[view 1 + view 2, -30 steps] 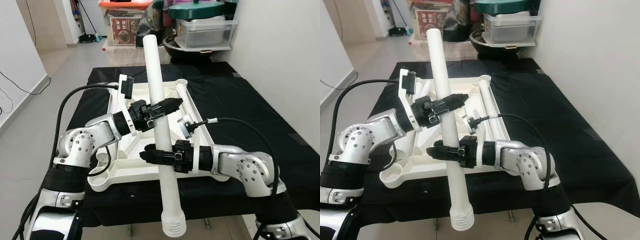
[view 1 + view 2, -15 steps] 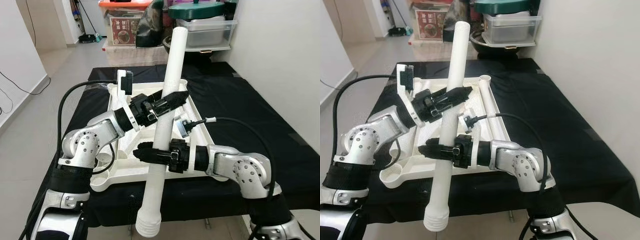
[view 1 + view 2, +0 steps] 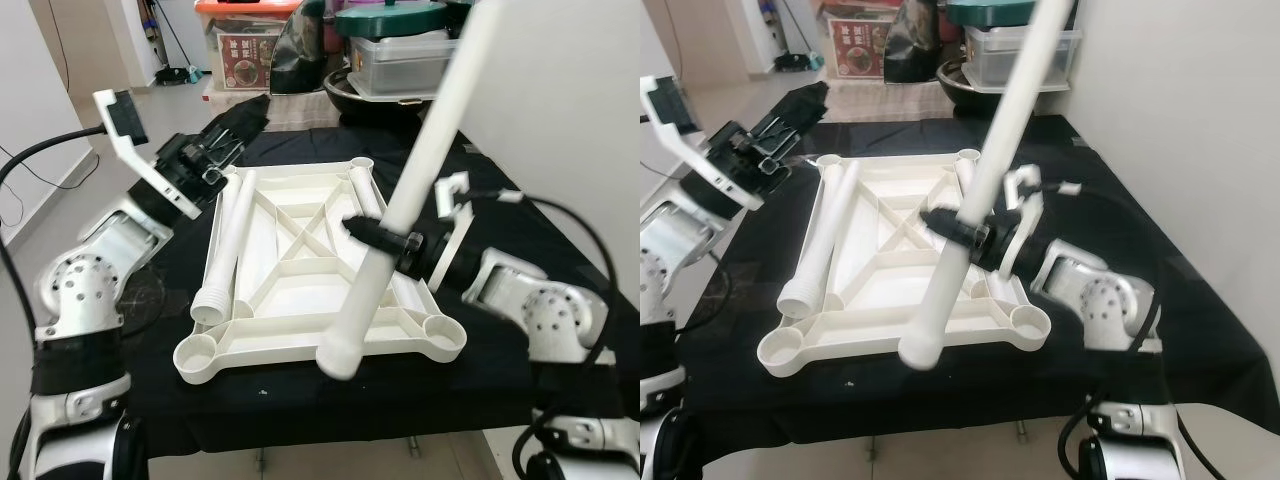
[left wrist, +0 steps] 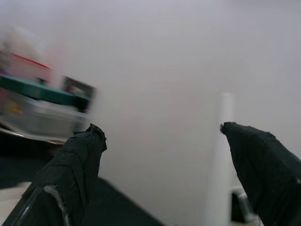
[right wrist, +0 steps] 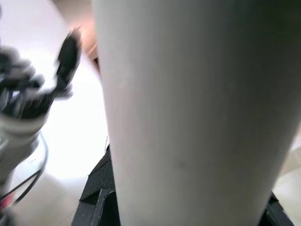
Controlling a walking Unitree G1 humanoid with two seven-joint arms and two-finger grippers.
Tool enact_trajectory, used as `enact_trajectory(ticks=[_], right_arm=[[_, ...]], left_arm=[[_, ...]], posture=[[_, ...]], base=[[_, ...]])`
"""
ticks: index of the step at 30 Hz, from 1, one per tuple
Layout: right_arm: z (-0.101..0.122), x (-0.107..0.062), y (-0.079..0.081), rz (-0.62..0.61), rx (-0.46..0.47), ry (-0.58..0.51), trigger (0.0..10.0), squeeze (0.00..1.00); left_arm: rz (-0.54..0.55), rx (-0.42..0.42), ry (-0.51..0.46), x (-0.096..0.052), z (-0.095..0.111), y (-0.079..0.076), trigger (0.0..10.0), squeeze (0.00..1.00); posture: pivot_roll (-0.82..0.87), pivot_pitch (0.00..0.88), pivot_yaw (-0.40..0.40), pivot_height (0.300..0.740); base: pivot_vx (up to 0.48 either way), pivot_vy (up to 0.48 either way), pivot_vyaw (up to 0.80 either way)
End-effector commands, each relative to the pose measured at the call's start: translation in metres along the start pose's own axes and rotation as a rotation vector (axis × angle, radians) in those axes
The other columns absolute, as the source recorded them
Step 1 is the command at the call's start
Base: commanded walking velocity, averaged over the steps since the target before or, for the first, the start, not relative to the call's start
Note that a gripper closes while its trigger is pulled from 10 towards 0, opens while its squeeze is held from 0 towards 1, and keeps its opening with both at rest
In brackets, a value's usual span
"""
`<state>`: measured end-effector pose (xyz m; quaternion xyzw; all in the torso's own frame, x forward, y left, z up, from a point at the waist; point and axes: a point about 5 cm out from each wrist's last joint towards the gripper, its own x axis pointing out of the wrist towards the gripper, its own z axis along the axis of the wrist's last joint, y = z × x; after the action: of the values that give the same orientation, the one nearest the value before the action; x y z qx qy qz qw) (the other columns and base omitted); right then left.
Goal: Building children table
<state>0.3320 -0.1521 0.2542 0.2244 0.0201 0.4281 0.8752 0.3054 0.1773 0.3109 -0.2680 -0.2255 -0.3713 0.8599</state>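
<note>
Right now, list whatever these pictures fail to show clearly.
- White leg tube: top cut off by both eye views' upper edge.
- Right end effector: one finger mostly hidden behind the tube.
- Storage boxes: blurred in left wrist view.
- Tabletop right side: partly hidden behind tube and right end effector.

Upside-down white tabletop (image 3: pixel 300 300) at frame centre on black cloth (image 3: pixel 520 230). Right gripper (image 3: pixel 375 232) clamped round a long white leg (image 3: pixel 415 180), slanting toward upper right. Left gripper (image 3: pixel 235 125) raised at upper left, holding nothing. Second leg (image 3: pixel 225 245) lying along tabletop's left side.
</note>
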Motion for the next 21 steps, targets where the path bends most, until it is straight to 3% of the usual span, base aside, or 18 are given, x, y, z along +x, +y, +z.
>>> enact_trajectory(ticks=[1,2,3,4,5,6,7,8,9,10,11,13,16,19,21], right_arm=[[0.01,0.001,-0.008,-0.083,-0.047,-0.054,0.0,0.0],[0.014,0.002,-0.01,-0.106,-0.064,-0.068,0.0,0.0],[0.026,0.004,-0.014,-0.154,-0.097,-0.13,0.0,0.0],[0.026,0.004,-0.014,-0.154,-0.097,-0.13,0.0,0.0],[0.035,0.006,-0.016,-0.183,-0.113,-0.174,0.0,0.0],[0.04,0.006,-0.018,-0.201,-0.123,-0.202,0.0,0.0],[0.04,0.006,-0.018,-0.201,-0.123,-0.202,0.0,0.0],[0.053,0.01,-0.014,-0.224,-0.198,-0.262,0.0,0.0],[0.057,0.01,-0.011,-0.223,-0.229,-0.283,0.0,0.0],[0.057,0.01,-0.011,-0.223,-0.229,-0.283,0.0,0.0],[0.059,0.011,-0.008,-0.222,-0.247,-0.296,0.0,0.0],[0.059,0.01,-0.005,-0.226,-0.28,-0.301,0.0,0.0],[0.059,0.011,-0.004,-0.232,-0.293,-0.304,0.0,0.0],[0.067,0.007,0.004,-0.238,-0.324,-0.376,0.0,0.0],[0.067,0.007,0.004,-0.238,-0.324,-0.376,0.0,0.0]], left_arm=[[0.081,0.113,-0.002,-0.007,-0.001,0.004,10.0,0.0],[0.105,0.143,0.005,-0.01,-0.002,0.005,10.0,0.0],[0.191,0.068,0.037,-0.019,-0.012,0.016,7.2,0.0],[0.191,0.068,0.037,-0.019,-0.012,0.016,7.2,0.0],[0.247,-0.001,0.06,-0.026,-0.02,0.023,7.2,0.0],[0.283,-0.046,0.075,-0.031,-0.025,0.027,10.0,0.0],[0.283,-0.046,0.075,-0.031,-0.025,0.027,10.0,0.0],[0.443,-0.127,0.334,-0.054,-0.072,0.039,10.0,0.0],[0.548,-0.087,0.459,-0.07,-0.094,0.045,10.0,0.0],[0.548,-0.087,0.459,-0.07,-0.094,0.045,10.0,0.0],[0.613,-0.048,0.533,-0.081,-0.108,0.047,10.0,0.0],[0.691,0.026,0.582,-0.094,-0.119,0.05,10.0,0.0],[0.708,0.046,0.582,-0.096,-0.121,0.05,10.0,0.0],[0.75,0.14,0.703,-0.105,-0.141,0.049,10.0,0.0],[0.75,0.14,0.703,-0.105,-0.141,0.049,10.0,0.0]], posture=[[-0.02,0.0,-0.022,0.74],[-0.02,0.0,-0.022,0.74],[0.0,0.0,-0.031,0.74],[0.0,0.0,-0.031,0.74],[0.0,0.0,-0.031,0.74],[0.0,0.0,-0.031,0.74],[0.0,0.0,-0.031,0.74],[0.02,0.0,-0.04,0.74],[0.03,0.0,-0.045,0.74],[0.03,0.0,-0.045,0.74],[0.03,0.0,-0.045,0.74],[0.03,0.0,-0.04,0.74],[0.03,0.0,-0.04,0.74],[0.02,0.0,-0.028,0.74],[0.02,0.0,-0.028,0.74]], base=[[0.0,0.0,0.0],[0.0,0.0,0.0],[0.0,0.0,0.0],[0.0,0.0,0.0],[0.0,0.0,0.0],[0.0,0.0,0.0],[0.0,0.0,0.0],[0.0,0.0,0.0],[0.0,0.0,0.0],[0.0,0.0,0.0],[0.0,0.0,0.0],[0.0,0.0,0.0],[0.0,0.0,0.0],[0.0,0.0,0.0],[0.0,0.0,0.0]])
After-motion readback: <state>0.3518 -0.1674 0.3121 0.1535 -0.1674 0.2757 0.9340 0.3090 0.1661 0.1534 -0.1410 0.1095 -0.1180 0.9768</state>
